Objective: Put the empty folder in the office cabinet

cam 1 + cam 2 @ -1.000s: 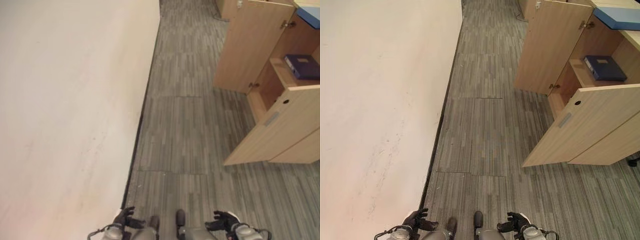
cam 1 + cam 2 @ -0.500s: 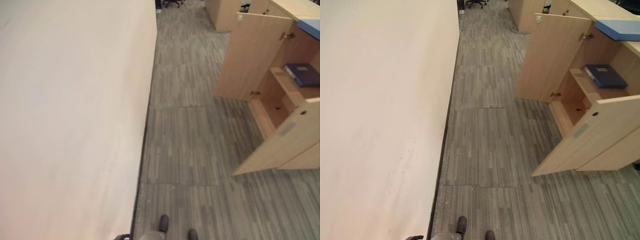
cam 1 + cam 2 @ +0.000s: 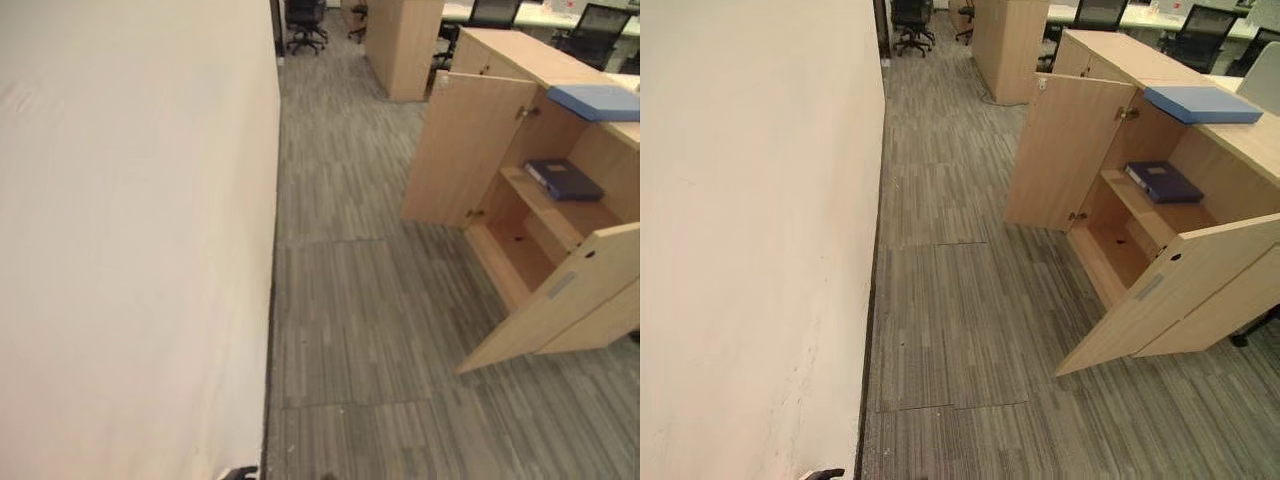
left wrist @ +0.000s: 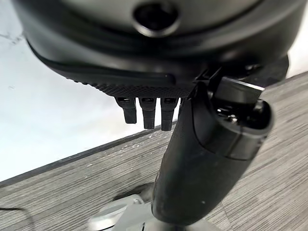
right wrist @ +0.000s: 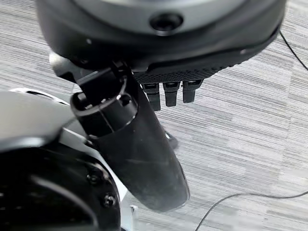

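Cabinet first: light wooden office cabinet point(image 3: 1200, 300) stands to the robot's right with both doors swung open, a dark blue ring binder point(image 3: 1164, 181) lying flat on its middle shelf and a pale blue flat folder point(image 3: 1200, 103) lying on the cabinet top. Which of the two counts as the empty folder can't be told from here — if it is the pale blue one, it is well apart from both hands and not yet in the cabinet. Left hand point(image 4: 202, 159) hangs over grey striped carpet floor point(image 3: 360, 300) beside the cream wall point(image 3: 130, 240), fingers relaxed and loose, holding nothing; right hand point(image 5: 130, 144) hangs likewise over the carpet, fingers loose, empty. Step in hand looks like the approach: turn toward the cabinet, close in on its front, keep clear of the nearer open door point(image 3: 1170, 300) that juts into the path. Reach should come from above the cabinet top — flat folder likely needs sliding to an edge before fingers can get under it.
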You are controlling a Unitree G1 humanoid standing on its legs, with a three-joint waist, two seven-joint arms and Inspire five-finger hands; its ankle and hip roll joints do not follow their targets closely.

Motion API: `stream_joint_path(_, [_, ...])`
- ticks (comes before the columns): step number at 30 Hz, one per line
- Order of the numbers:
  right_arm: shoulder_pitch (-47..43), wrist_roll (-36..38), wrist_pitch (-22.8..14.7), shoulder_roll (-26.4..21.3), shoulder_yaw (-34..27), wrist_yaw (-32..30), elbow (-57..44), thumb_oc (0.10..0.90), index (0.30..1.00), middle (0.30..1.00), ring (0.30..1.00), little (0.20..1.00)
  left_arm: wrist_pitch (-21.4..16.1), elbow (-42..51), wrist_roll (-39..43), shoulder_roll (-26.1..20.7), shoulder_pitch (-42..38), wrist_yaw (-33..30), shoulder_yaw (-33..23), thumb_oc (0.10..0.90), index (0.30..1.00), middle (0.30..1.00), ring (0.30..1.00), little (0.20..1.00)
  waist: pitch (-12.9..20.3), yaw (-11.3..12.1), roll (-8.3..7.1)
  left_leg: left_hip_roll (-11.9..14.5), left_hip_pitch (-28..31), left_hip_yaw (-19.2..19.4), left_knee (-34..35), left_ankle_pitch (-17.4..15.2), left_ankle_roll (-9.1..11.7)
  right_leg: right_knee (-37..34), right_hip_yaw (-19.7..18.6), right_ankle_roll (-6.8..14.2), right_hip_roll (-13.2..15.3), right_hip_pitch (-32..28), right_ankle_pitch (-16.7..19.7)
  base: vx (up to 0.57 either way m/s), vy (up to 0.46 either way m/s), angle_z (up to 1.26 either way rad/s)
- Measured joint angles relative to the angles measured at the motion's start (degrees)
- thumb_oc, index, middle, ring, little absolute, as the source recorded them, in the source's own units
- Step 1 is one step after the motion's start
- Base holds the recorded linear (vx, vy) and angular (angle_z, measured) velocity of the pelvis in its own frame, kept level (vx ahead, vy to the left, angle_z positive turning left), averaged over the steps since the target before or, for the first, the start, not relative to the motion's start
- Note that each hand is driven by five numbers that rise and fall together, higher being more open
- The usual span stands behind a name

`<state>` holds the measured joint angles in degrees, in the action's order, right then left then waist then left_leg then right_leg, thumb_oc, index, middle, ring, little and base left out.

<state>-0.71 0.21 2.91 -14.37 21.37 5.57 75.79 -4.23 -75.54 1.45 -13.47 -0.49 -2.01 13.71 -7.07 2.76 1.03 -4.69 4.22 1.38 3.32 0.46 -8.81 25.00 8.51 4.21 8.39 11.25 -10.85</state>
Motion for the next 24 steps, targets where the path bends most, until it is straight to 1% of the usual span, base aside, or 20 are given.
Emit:
stream_joint_path(1, [0.1, 0.0, 0.0, -0.1, 0.1, -0.1, -0.8, 0.8, 0.9, 0.9, 0.9, 0.9, 0.0, -0.2, 0.0, 0.1, 0.1, 0.1, -0.4, 0.8, 0.9, 0.9, 0.9, 0.9, -0.3, -0.3, 0.0, -0.1, 0.3, -0.1, -0.2, 0.2, 0.4, -3.2, 0.1, 0.0, -0.5, 0.3, 1.1, 0.18, -0.104, 0.17])
stream_joint_path(2, [-0.3, 0.0, -0.1, -0.2, 0.3, -0.1, -1.8, 0.8, 0.9, 0.9, 0.9, 0.9, -0.1, -0.3, 0.0, 0.3, 0.1, -0.2, -0.5, 0.8, 0.9, 0.9, 0.9, 0.9, -1.4, -1.0, -0.19, -0.4, 1.0, -0.8, -0.1, -0.9, 0.6, -8.0, -0.6, 0.5, -2.0, 1.5, 3.6, 0.22, -0.119, 0.18])
stream_joint_path(3, [-0.8, 0.0, -0.1, -0.1, 0.4, -0.1, -1.9, 0.8, 0.9, 0.9, 0.9, 0.9, -0.2, -0.5, 0.0, 0.3, 0.0, -0.4, -0.8, 0.8, 0.9, 0.9, 0.9, 0.9, -1.8, -1.1, -0.15, -0.5, 1.1, -0.9, -0.4, -1.2, 0.9, -10.4, -1.5, 0.8, -2.5, 1.7, 4.7, 0.25, -0.134, 0.24])
stream_joint_path(4, [-1.3, 0.7, -0.3, 0.1, 0.2, -0.2, -2.1, 0.8, 0.9, 0.9, 0.9, 0.9, 0.1, -0.6, 0.0, 0.3, -0.5, -0.4, -1.8, 0.8, 0.9, 0.9, 0.9, 0.9, -3.0, -1.6, -0.47, -0.9, 1.5, -1.9, -1.1, -1.8, 1.2, -14.1, -2.0, 0.9, -3.2, 2.7, 7.4, 0.25, -0.128, 0.27])
stream_joint_path(5, [-1.8, 1.1, -0.5, 0.2, 0.2, -0.1, -2.0, 0.8, 0.9, 0.9, 0.9, 0.9, 0.0, -0.8, 0.0, 0.2, -0.4, -0.4, -2.3, 0.8, 0.9, 0.9, 0.9, 0.9, -3.7, -1.9, -0.8, -1.0, 1.8, -2.0, -1.2, -1.7, 1.0, -15.5, -2.3, 0.9, -3.5, 2.8, 8.6, 0.26, -0.133, 0.43])
stream_joint_path(6, [-2.1, 1.3, -0.6, 0.6, -0.3, -0.2, -2.1, 0.8, 0.9, 0.9, 0.9, 0.9, 0.0, -0.9, -0.1, 0.1, -0.4, -0.6, -3.0, 0.8, 0.9, 0.9, 0.9, 0.9, -4.5, -2.4, -1.29, -1.7, 2.2, -3.5, -1.4, -2.7, 1.8, -19.9, -4.0, 1.0, -4.1, 3.5, 11.3, 0.29, -0.14, 0.43])
stream_joint_path(7, [-2.2, 1.7, -0.9, 0.6, -0.6, -0.1, -2.1, 0.8, 0.9, 0.9, 0.9, 0.9, 0.1, -1.1, -0.1, 0.1, -0.3, -0.9, -3.1, 0.8, 0.9, 0.9, 0.9, 0.9, -4.7, -2.5, -1.52, -2.0, 2.2, -4.3, -1.6, -3.0, 1.9, -22.0, -4.9, 1.0, -4.3, 3.5, 12.3, 0.35, -0.177, 0.52])
stream_joint_path(8, [-2.1, 2.2, -1.2, 0.8, -1.6, -0.1, -2.1, 0.8, 0.9, 0.9, 0.9, 0.9, 0.1, -1.1, -0.1, 0.0, -0.1, -1.1, -3.2, 0.8, 0.9, 0.9, 0.9, 0.9, -5.1, -2.7, -2.04, -2.4, 2.6, -5.2, -1.7, -3.2, 1.7, -23.5, -5.0, 0.8, -4.1, 3.3, 13.3, 0.47, -0.247, 0.46])
stream_joint_path(9, [-1.9, 2.3, -1.4, 0.9, -3.0, -0.1, -1.7, 0.8, 0.9, 0.9, 0.9, 0.9, 0.1, -1.2, -0.2, 0.1, 0.5, -1.0, -3.4, 0.8, 0.9, 0.9, 0.9, 0.9, -5.4, -2.7, -2.18, -2.5, 3.5, -6.0, -1.4, -4.1, 2.4, -24.1, -5.1, 0.5, -4.0, 3.0, 14.7, 0.36, -0.191, 0.48])
stream_joint_path(11, [-1.4, 2.5, -1.7, 1.2, -4.7, -0.1, -0.8, 0.8, 0.9, 0.9, 0.9, 0.9, 0.1, -2.2, -0.8, 0.5, 1.6, -1.1, -4.4, 0.8, 0.9, 0.9, 0.9, 0.9, -5.2, -2.8, -1.72, -1.9, 5.3, -8.3, -1.1, -5.5, 3.0, -23.1, -4.1, -1.2, -4.2, 1.7, 16.7, 0.34, -0.196, 0.56])
stream_joint_path(12, [-0.4, 3.0, -1.8, 1.2, -6.2, 0.1, 0.1, 0.8, 0.9, 0.9, 0.9, 0.9, 0.1, -2.3, -1.3, 0.7, 3.2, -1.2, -4.5, 0.8, 0.9, 0.9, 0.9, 0.9, -4.8, -4.0, -1.03, 0.2, 7.4, -10.2, -0.7, -7.1, 4.6, -21.4, -2.8, -1.4, -5.4, 0.6, 17.9, 0.35, -0.231, 0.68])
stream_joint_path(13, [-0.5, 3.3, -2.0, 1.1, -6.9, 0.1, 0.5, 0.8, 0.9, 0.9, 0.9, 0.9, 0.1, -2.7, -1.9, 0.9, 4.0, -1.2, -4.7, 0.8, 0.9, 0.9, 0.9, 0.9, -4.4, -4.4, -0.62, 1.8, 8.1, -11.0, -0.9, -8.0, 5.2, -21.5, -2.3, -1.5, -6.7, -0.6, 17.8, 0.27, -0.204, 0.62])
stream_joint_path(14, [0.3, 3.4, -2.1, 1.0, -7.0, -0.1, 0.7, 0.8, 0.9, 0.9, 0.9, 0.9, 0.2, -2.9, -1.8, 0.8, 4.4, -1.1, -4.6, 0.8, 0.9, 0.9, 0.9, 0.9, -3.6, -4.4, 0.08, 2.5, 8.6, -11.3, -1.7, -7.9, 6.6, -21.7, -2.5, -2.3, -7.8, -1.4, 18.2, 0.34, -0.285, 0.36])
stream_joint_path(15, [0.0, 3.5, -2.3, 0.2, -7.4, -0.1, 0.8, 0.8, 0.9, 0.9, 0.9, 0.9, 0.1, -2.6, -1.8, 1.0, 4.7, -1.1, -4.8, 0.8, 0.9, 0.9, 0.9, 0.9, -3.7, -4.0, -0.15, 4.4, 8.7, -11.3, -3.1, -8.8, 8.2, -21.8, -2.4, -3.6, -9.7, -2.4, 17.7, 0.25, -0.216, 0.19])
stream_joint_path(16, [-0.5, 3.5, -2.3, 0.0, -7.5, -0.1, 0.8, 0.8, 0.9, 0.9, 0.9, 0.9, 0.1, -2.6, -1.8, 0.9, 4.5, -1.1, -4.7, 0.8, 0.9, 0.9, 0.9, 0.9, -3.3, -4.0, 0.3, 5.1, 8.6, -11.3, -3.8, -9.1, 8.7, -21.9, -2.2, -4.5, -10.3, -2.7, 17.2, 0.21, -0.2, 0.1])
stream_joint_path(17, [-1.2, 3.5, -2.3, -0.6, -7.5, -0.4, 0.8, 0.8, 0.9, 0.9, 0.9, 0.9, 0.2, -2.7, -1.9, 0.4, 4.4, -1.4, -4.3, 0.8, 0.9, 0.9, 0.9, 0.9, -2.9, -4.0, -0.52, 5.5, 7.8, -11.3, -5.1, -9.4, 9.4, -22.2, -2.2, -6.0, -10.9, -2.8, 17.6, 0.11, -0.127, 0.03])
stream_joint_path(18, [-1.5, 3.6, -2.3, -1.1, -7.4, -0.5, 0.7, 0.8, 0.9, 0.9, 0.9, 0.9, 0.2, -2.7, -1.9, 0.0, 4.2, -1.6, -4.0, 0.8, 0.9, 0.9, 0.9, 0.9, -2.6, -4.1, -0.93, 5.6, 7.5, -11.4, -5.7, -9.6, 9.6, -22.3, -2.2, -7.4, -11.2, -2.9, 17.8, 0.16, -0.172, -0.02])
stream_joint_path(19, [-1.8, 4.0, -2.4, -1.6, -7.3, -0.6, 0.7, 0.8, 0.9, 0.9, 0.9, 0.9, 0.2, -2.7, -2.0, -0.3, 3.9, -1.6, -3.6, 0.8, 0.9, 0.9, 0.9, 0.9, -2.5, -4.1, -1.1, 5.8, 7.1, -11.5, -6.3, -9.8, 9.9, -22.4, -2.1, -8.2, -11.4, -3.0, 17.7, 0.15, -0.145, -0.05])
stream_joint_path(22, [-2.2, 5.1, -2.6, -3.7, -7.1, -1.1, 0.2, 0.8, 0.9, 0.9, 0.9, 0.9, 0.3, -1.9, -2.1, -0.9, 1.4, -1.7, -1.5, 0.8, 0.9, 0.9, 0.9, 0.9, -2.4, -4.7, -1.02, 6.8, 6.7, -11.4, -6.3, -8.9, 11.4, -23.6, -1.4, -9.5, -12.3, -3.6, 17.2, 0.15, -0.145, 0.07])
stream_joint_path(24, [-2.2, 5.1, -2.6, -3.9, -7.0, -1.1, 0.2, 0.8, 0.9, 0.9, 0.9, 0.9, 0.2, -0.3, -2.1, -1.2, 0.5, -2.4, -0.4, 0.8, 0.9, 0.9, 0.9, 0.9, -2.4, -5.2, -1.13, 7.3, 6.4, -11.2, -6.6, -9.0, 11.8, -24.2, -0.7, -9.4, -12.5, -4.0, 17.2, 0.15, -0.169, 0.19])
